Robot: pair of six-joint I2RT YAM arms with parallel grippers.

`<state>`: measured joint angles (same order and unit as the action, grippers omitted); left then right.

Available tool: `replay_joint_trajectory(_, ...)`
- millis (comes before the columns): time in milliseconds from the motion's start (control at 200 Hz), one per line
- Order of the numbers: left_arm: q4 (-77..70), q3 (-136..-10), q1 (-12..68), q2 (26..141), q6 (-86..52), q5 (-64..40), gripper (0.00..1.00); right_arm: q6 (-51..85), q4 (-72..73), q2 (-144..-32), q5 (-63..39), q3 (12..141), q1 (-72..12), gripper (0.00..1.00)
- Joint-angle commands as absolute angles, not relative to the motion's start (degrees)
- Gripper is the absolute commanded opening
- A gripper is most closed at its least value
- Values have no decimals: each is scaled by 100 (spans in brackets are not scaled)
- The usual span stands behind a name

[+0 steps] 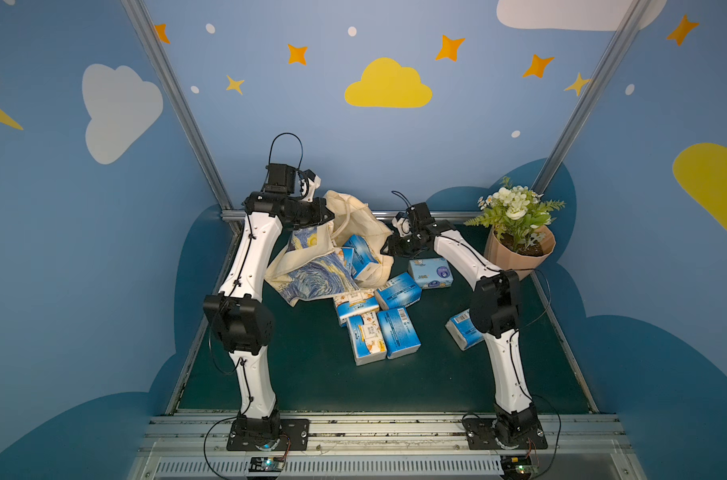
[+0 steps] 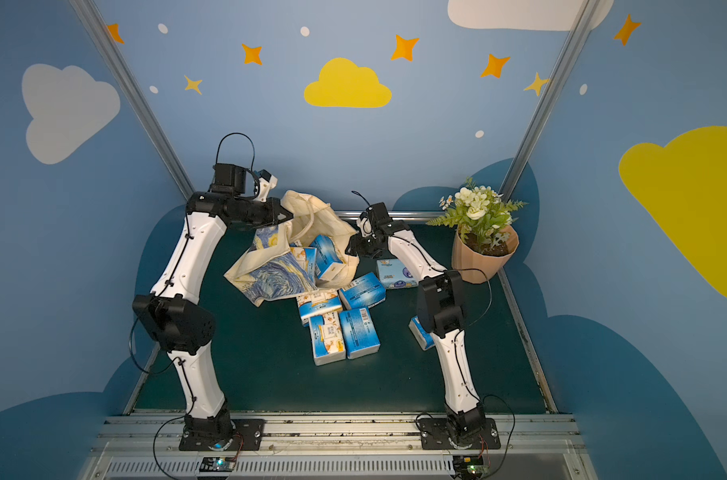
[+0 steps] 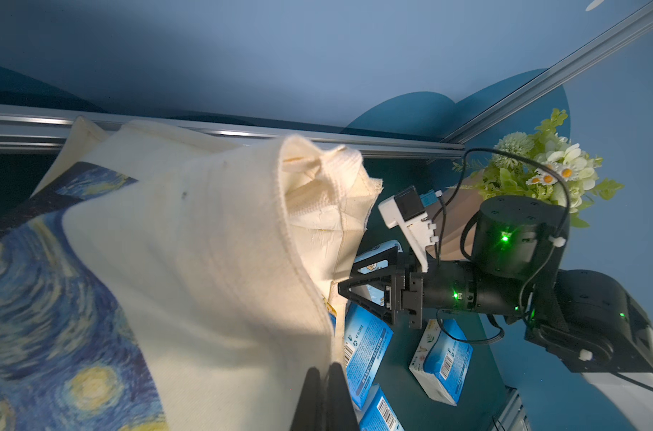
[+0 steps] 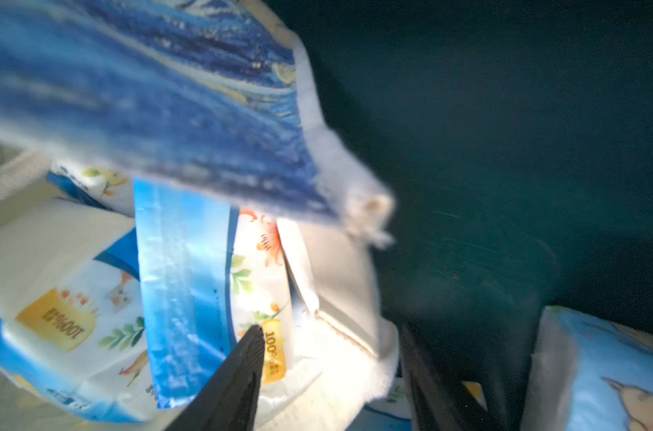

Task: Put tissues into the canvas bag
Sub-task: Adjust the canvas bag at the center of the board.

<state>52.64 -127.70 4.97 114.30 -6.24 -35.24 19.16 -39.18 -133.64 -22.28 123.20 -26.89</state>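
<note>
The left fingers (image 3: pixel 313 392) pinched the canvas bag (image 1: pixel 312 274) by its cloth; the right fingers (image 4: pixel 239 373) stood narrowly apart astride its rim; some tissues (image 1: pixel 364 257) lay inside it, others just outside on the desk (image 1: pixel 312 382); its mouth wanted pulling wider before further loading.

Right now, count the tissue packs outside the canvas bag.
6: four packs clustered by the canvas bag, a paler pack beyond them, one pack behind the right arm. More may be hidden.

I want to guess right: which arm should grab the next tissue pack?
Right, likely. The left gripper is shut on the bag, holding it up; the right gripper is open, with loose packs lying near it.
</note>
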Motion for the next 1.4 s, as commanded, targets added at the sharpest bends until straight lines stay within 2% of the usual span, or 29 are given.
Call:
replay_joint_trajectory(0,5291,-12902,428,11523,-572,-3360,4,1983,-3798,-13517,-2544,12455,-2779,39)
replay_joint_trajectory(195,5363,-12920,392,11494,-521,-3278,4,1876,-3801,-13087,-2430,12355,-2733,0)
replay_joint_trajectory(581,6214,-13935,509,11564,-214,-2514,4,1597,-3929,-11911,-2172,13266,-3064,0)
replay_joint_trajectory(811,6495,-14133,557,11538,-82,-2191,4,1964,-4402,-11960,-2221,14106,-3085,0)
replay_joint_trajectory(926,6732,-14124,554,11693,17,-1811,4,2069,-4686,-12085,-2156,14032,-3111,0)
replay_joint_trajectory(1397,6379,-14336,690,12042,-6,-2231,4,1748,-5341,-11849,-1594,13022,-2676,0)
